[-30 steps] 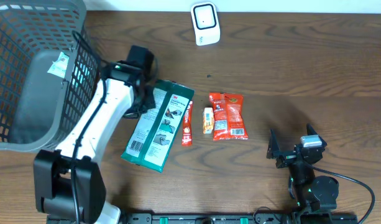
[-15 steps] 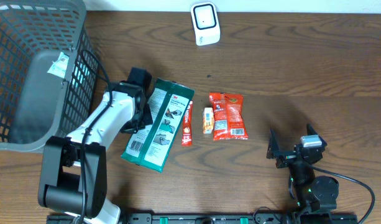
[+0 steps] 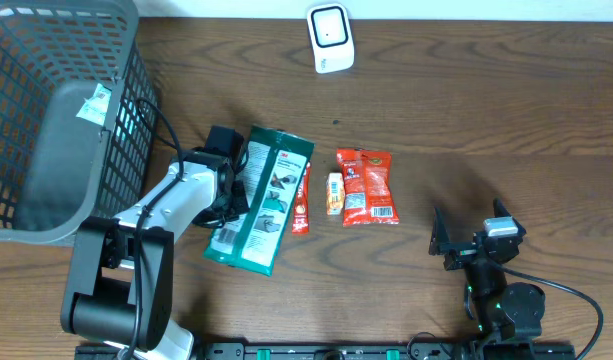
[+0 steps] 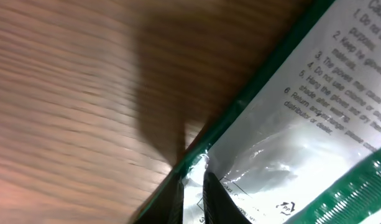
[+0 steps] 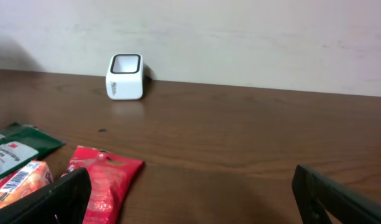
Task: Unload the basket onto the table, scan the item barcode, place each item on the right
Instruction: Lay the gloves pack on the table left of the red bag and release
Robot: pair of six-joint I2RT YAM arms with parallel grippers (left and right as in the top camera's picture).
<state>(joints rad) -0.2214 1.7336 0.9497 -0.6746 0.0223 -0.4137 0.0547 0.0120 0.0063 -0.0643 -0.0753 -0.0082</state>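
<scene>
Two fingers point(image 4: 218, 199) of the left gripper point(image 4: 194, 183) touch the left edge of the green package point(image 3: 266, 195). The package lies just left of the red snack packet point(image 3: 367, 186), well nearer than the white scanner point(image 3: 329, 38). The right gripper point(image 3: 468, 238) rests at the near right, jaws spread wide.

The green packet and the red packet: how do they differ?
The green packet is larger than the red packet. The green packet lies slanted; the red packet lies nearly straight. The left gripper touches the green packet's edge; no gripper holds the red packet. Both are flat.
</scene>
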